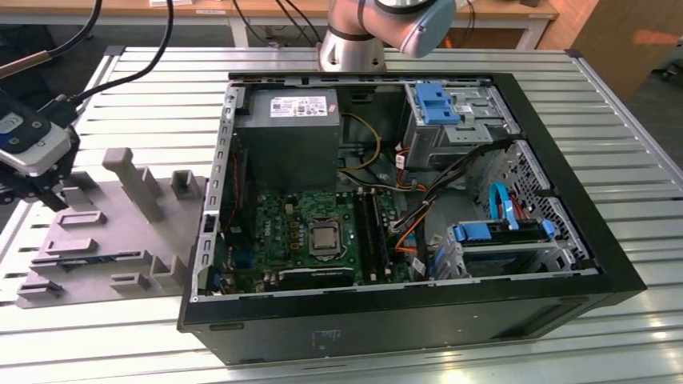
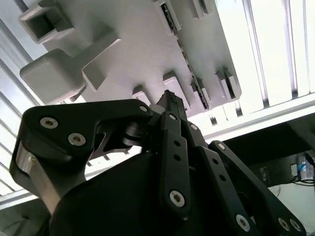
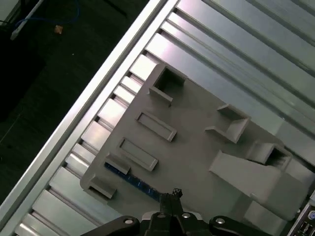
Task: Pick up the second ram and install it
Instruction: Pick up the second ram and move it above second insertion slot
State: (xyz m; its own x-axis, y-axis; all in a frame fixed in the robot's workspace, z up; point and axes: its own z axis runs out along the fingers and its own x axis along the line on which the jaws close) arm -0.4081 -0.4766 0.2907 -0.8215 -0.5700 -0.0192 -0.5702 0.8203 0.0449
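Note:
The second ram (image 3: 132, 179) is a thin dark stick standing on edge between small holders on the grey fixture plate (image 3: 197, 142). It also appears as a dark strip (image 2: 191, 73) in the second wrist view and a dark line (image 1: 94, 257) in the exterior view. My gripper (image 1: 53, 200) hovers over the plate at the exterior view's far left. Its fingers meet at the tips, shut on nothing, in both wrist views (image 2: 170, 99) (image 3: 172, 193). The tips hang a little above and beside the ram, apart from it.
An open black computer case (image 1: 533, 292) lies on the slatted metal table (image 1: 641, 144), at the exterior view's right of the plate. Inside are the green motherboard (image 1: 293, 228), long black memory slots (image 1: 369, 232), a grey power supply (image 1: 286, 136) and cables. A tall grey post rises from the plate.

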